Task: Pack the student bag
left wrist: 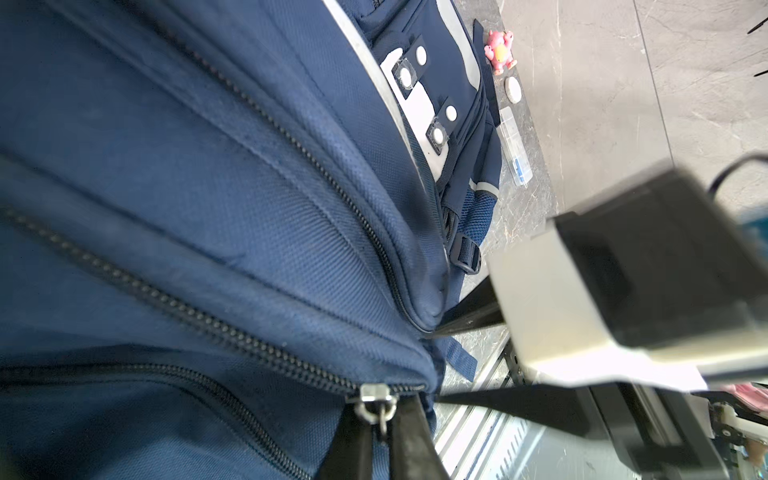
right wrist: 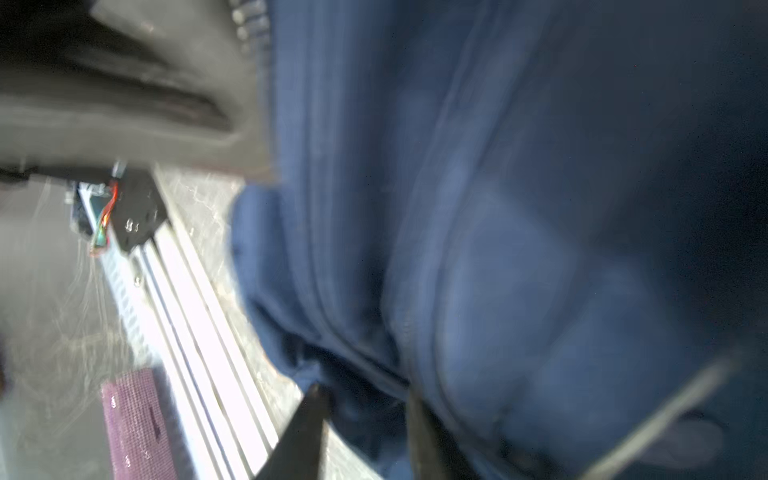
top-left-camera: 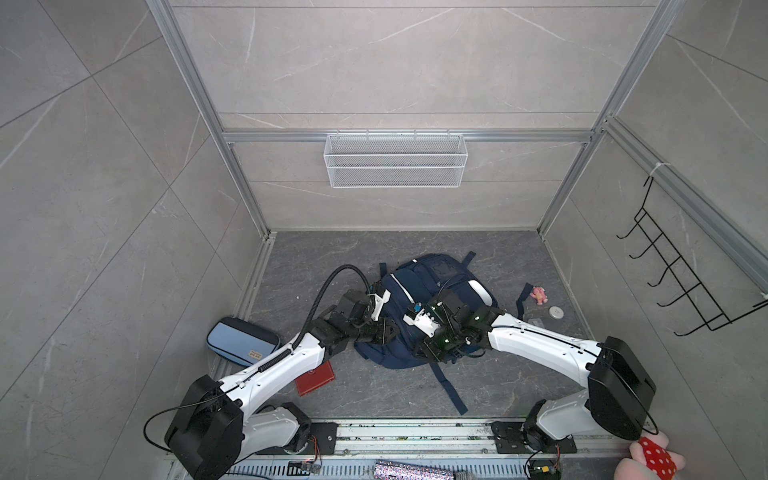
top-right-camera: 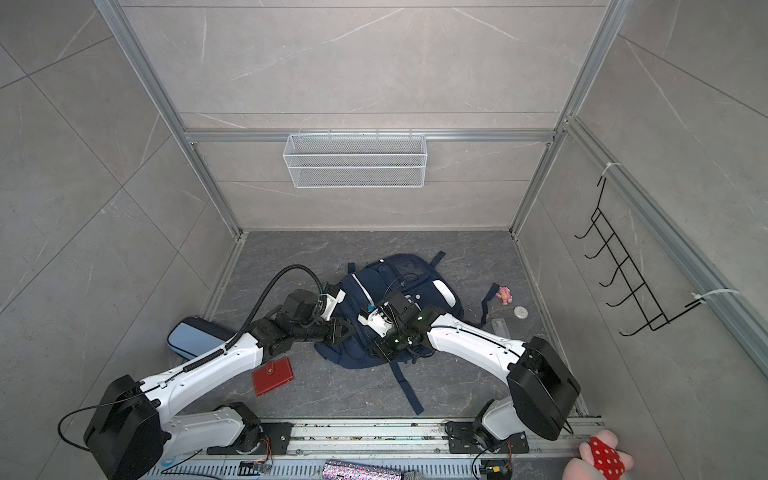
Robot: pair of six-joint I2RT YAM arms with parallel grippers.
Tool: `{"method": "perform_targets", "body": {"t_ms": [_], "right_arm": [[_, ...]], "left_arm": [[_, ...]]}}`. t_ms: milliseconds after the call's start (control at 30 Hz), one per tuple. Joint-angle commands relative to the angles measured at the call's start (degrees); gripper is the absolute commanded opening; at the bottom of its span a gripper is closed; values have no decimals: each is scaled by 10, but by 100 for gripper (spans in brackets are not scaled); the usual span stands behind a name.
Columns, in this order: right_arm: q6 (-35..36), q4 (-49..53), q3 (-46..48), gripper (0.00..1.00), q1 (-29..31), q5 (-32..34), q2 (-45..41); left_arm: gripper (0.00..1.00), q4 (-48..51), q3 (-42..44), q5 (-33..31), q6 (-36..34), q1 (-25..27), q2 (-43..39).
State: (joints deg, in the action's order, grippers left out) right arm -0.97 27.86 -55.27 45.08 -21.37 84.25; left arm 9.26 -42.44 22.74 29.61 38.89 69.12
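Zip opening judged in hand. Silver zip pull (left wrist: 376, 405) is pinched by shut left jaws. A fabric fold is flanked by narrow-set right jaws, grip unclear through blur. Student bag (top-left-camera: 424, 274), coarse-woven navy, is laid flat on the table (top-left-camera: 374, 399). Next: fabric to be held taut, pull drawn along teeth.

You have the bag (top-left-camera: 432, 272) lying on the desk (top-left-camera: 374, 399), left arm (top-left-camera: 282, 365) and right arm (top-left-camera: 540, 340) reaching over it; blue case (top-left-camera: 239, 338) at left, pink toy (top-left-camera: 539, 295) at right.
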Motion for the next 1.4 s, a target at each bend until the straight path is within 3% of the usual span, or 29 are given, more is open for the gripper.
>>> {"method": "perform_targets", "body": {"t_ms": [0,33,67,300,500,600,700,800,900,1033,1233,1367], "right_arm": [[4,-41,7,10,-10,63,-24],[4,-36,10,1,-13,71,-33],[2,-31,12,0,-17,81,-42],[-18,19,33,0,-84,135,-99],[7,49,35,0,-121,168,-142],[26,59,27,0,-133,173,-153],[75,89,-7,1,-129,81,-149],[107,136,-42,24,-109,-17,-145],[116,169,-47,37,-69,-49,-163],[65,145,-22,72,-36,-90,-165],[-7,30,6,76,-21,-86,-127],[-13,2,-8,74,-22,-39,-69]], "left_arm": [[0,-29,-18,43,-3,11,-37],[0,-15,-20,34,-9,10,-37],[0,-2,-20,23,-13,9,-37],[0,60,-23,-60,-30,4,-43],[0,86,-11,-118,-36,-9,-68],[0,88,-11,-104,-51,-16,-72],[0,65,-21,-35,-56,-17,-63],[0,32,-38,20,-40,-17,-42],[0,-14,-49,22,-6,-17,-32],[0,-70,-69,13,28,-13,-6],[0,-109,-110,-10,56,28,37],[0,-113,-119,-27,62,63,52]]}}
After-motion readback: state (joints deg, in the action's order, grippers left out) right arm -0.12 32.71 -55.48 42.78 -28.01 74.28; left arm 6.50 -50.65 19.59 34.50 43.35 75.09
